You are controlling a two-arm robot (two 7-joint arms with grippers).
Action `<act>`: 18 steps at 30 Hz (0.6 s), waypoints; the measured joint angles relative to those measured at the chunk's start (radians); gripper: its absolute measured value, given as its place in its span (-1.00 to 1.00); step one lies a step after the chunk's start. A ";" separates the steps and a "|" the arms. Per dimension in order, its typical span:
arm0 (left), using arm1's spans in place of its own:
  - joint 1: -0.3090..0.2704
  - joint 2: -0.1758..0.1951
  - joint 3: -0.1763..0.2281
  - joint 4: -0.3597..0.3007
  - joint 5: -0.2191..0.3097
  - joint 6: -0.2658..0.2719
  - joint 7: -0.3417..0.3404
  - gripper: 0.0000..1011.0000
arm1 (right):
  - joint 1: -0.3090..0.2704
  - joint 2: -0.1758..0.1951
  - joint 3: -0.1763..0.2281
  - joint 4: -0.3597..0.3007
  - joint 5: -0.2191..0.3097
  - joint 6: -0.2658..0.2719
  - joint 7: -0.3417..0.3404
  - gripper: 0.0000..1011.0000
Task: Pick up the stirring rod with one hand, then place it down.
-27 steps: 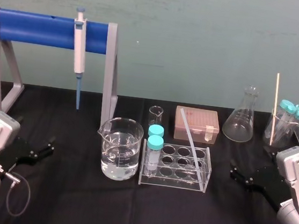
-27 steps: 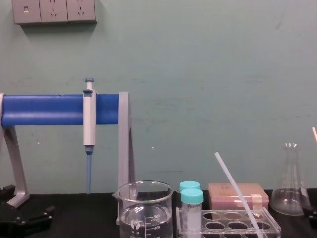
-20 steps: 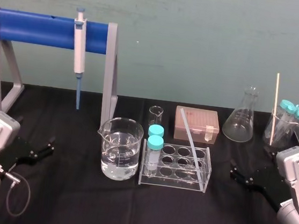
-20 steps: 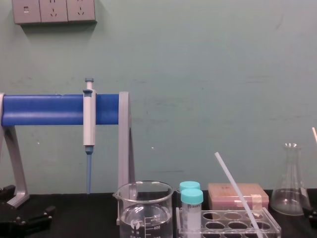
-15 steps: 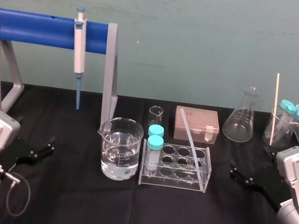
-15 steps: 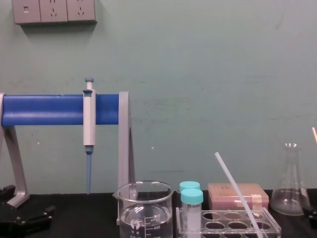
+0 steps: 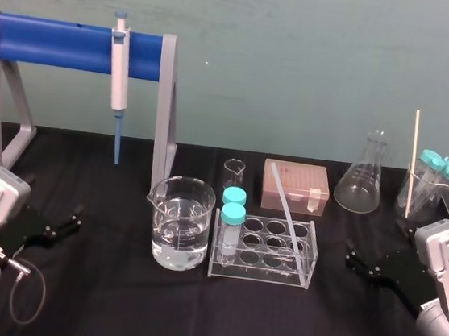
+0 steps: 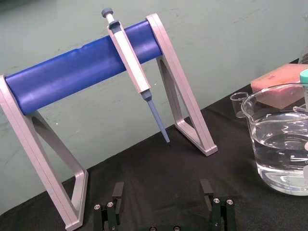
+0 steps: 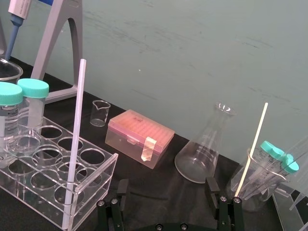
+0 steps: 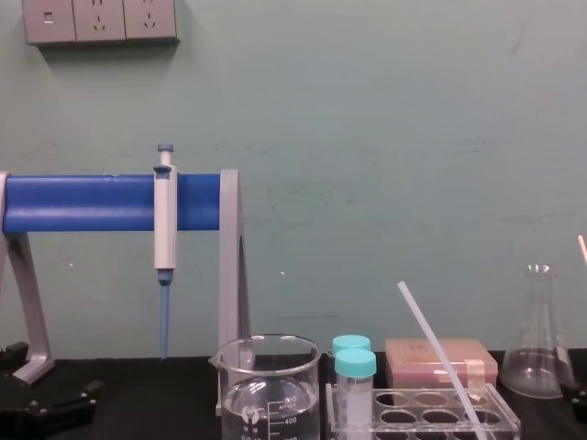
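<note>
1. The right hand [image 7: 357,263] sits low at the near right part of the surface [image 7: 112,301]. Its jaws are spread wide and hold nothing.
2. The left hand [image 7: 68,223] is likewise wide open and empty, towards the near left corner.
3. The stirring rod [image 7: 288,216] stands leaning in the clear rack [image 7: 263,257] at mid-surface. Its foot is in a well at the rack's right end, near the right hand but apart from it.
4. The pickup has not begun, so the approach comes first.
5. The right hand looks best placed. It should pinch the bare shaft above the rack, then lift along the lean so the rack stays put.
</note>
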 joint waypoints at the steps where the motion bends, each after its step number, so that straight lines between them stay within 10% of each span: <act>1: 0.000 0.000 0.000 0.000 0.000 0.000 0.000 0.98 | 0.000 0.000 0.000 0.000 0.000 0.000 0.000 0.98; 18: 0.000 0.000 0.000 0.000 0.000 0.000 0.000 0.98 | 0.000 0.000 0.000 0.000 0.000 0.000 0.000 0.98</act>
